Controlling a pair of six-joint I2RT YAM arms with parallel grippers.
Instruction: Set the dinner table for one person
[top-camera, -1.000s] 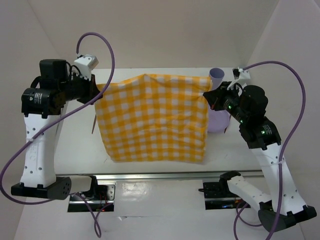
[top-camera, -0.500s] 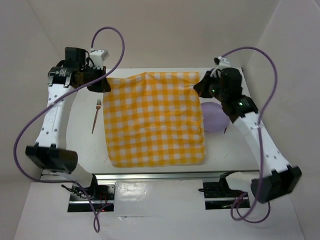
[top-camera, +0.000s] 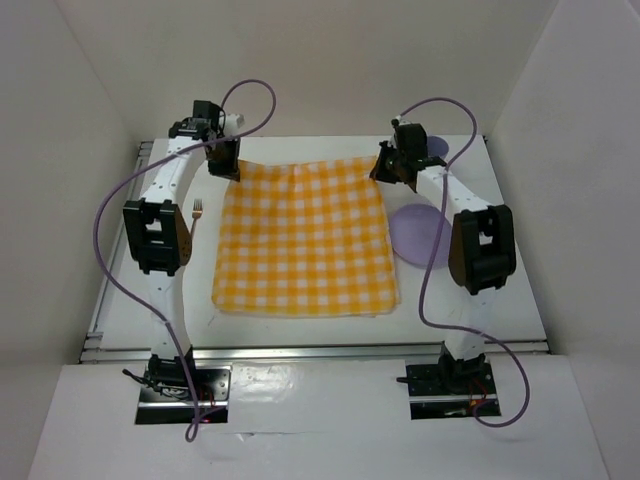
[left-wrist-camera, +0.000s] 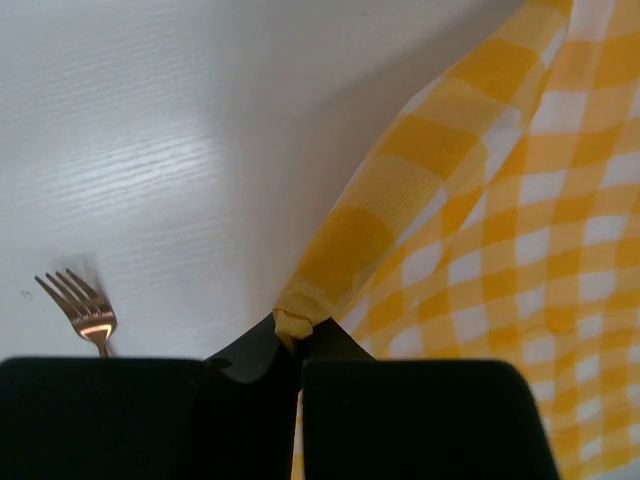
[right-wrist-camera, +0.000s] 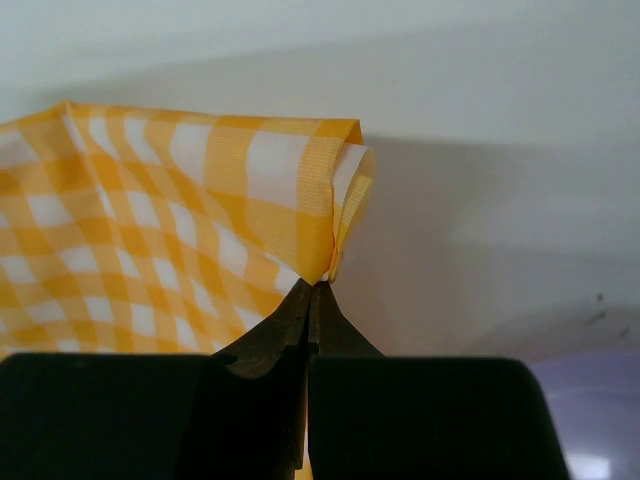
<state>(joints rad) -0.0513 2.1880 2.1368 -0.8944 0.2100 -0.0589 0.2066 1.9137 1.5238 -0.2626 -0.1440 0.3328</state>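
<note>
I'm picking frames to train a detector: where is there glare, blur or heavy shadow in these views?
Top view: sharp, evenly lit, glare along the near metal rail. Left wrist view: bright sheen on the dinner table, the fork slightly smeared, the left tool a detail-less black. Right wrist view: the checked cloth casts a soft shadow to its right; the purple plate is blurred.
</note>
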